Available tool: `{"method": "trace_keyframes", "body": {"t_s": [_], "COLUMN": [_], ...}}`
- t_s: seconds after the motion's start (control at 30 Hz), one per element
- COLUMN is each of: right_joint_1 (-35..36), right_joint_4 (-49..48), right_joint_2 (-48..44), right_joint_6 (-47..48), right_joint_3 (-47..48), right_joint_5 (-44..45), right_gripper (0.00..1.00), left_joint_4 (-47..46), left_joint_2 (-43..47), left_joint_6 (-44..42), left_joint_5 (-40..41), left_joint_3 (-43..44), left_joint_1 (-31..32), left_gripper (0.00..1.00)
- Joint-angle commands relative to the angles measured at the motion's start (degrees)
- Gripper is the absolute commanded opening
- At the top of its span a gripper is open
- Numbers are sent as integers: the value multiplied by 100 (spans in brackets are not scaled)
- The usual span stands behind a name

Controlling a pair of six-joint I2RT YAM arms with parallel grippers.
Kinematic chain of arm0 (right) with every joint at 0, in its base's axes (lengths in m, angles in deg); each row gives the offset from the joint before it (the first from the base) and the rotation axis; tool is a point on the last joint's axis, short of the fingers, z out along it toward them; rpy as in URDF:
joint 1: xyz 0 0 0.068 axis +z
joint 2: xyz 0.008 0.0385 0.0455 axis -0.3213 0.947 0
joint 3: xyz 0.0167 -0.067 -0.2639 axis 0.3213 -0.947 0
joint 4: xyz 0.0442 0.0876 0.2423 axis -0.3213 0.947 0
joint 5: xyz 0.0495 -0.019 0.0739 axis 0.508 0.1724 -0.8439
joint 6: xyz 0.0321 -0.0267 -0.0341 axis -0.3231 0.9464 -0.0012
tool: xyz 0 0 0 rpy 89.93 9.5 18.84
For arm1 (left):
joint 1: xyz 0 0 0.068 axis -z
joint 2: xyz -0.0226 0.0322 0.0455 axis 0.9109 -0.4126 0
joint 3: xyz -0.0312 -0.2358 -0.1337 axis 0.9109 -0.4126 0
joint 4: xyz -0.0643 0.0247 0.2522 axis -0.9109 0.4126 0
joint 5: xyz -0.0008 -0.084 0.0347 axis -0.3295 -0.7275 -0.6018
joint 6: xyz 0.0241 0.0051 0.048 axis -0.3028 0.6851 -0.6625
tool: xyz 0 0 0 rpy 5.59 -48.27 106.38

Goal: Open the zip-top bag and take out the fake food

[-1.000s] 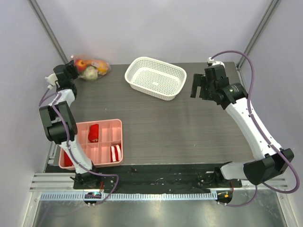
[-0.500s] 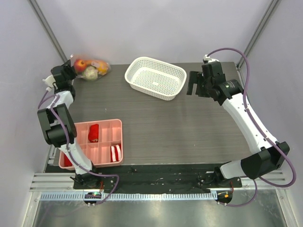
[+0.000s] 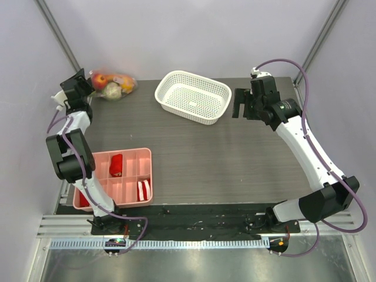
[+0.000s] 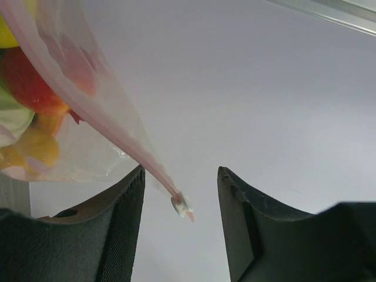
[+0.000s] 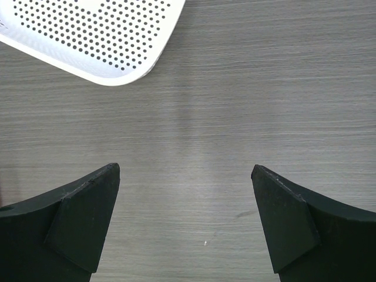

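Observation:
The clear zip-top bag (image 3: 114,84) lies at the table's far left corner with fake food (image 3: 101,79) inside: red, yellow-orange and pale green pieces. In the left wrist view the bag (image 4: 70,135) fills the upper left, and its pink zip strip ends in a small slider (image 4: 182,205) that hangs free between my fingers. My left gripper (image 4: 179,202) is open around that slider without touching it; in the top view it (image 3: 79,82) sits just left of the bag. My right gripper (image 3: 242,108) is open and empty above the table, right of the basket.
A white mesh basket (image 3: 192,97) stands at the back middle; its corner shows in the right wrist view (image 5: 88,41). A pink tray (image 3: 120,178) with red and red-white pieces sits at the near left. The enclosure wall is close behind the left gripper.
My left gripper has risen a little, and now stands open beside the bag. My right gripper moved a little to the left and back, then held still.

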Motion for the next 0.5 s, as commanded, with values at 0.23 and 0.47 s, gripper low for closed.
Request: {"method": "trace_keyframes", "body": {"t_s": [0.23, 0.47], "right_joint_1": [10, 18], "right_joint_4": [-195, -292], "right_joint_2": [19, 89], "right_joint_6": [392, 717], "right_joint_3": [389, 249], "right_joint_5": [26, -484], "right_gripper": [100, 100], "left_joint_4": [588, 2266], "left_joint_2": [-825, -588], "left_joint_6": [1, -1191], "left_joint_5": [-308, -1082], "left_joint_3": [1410, 1955], "left_joint_1": [-34, -26], "left_gripper": [22, 0]}}
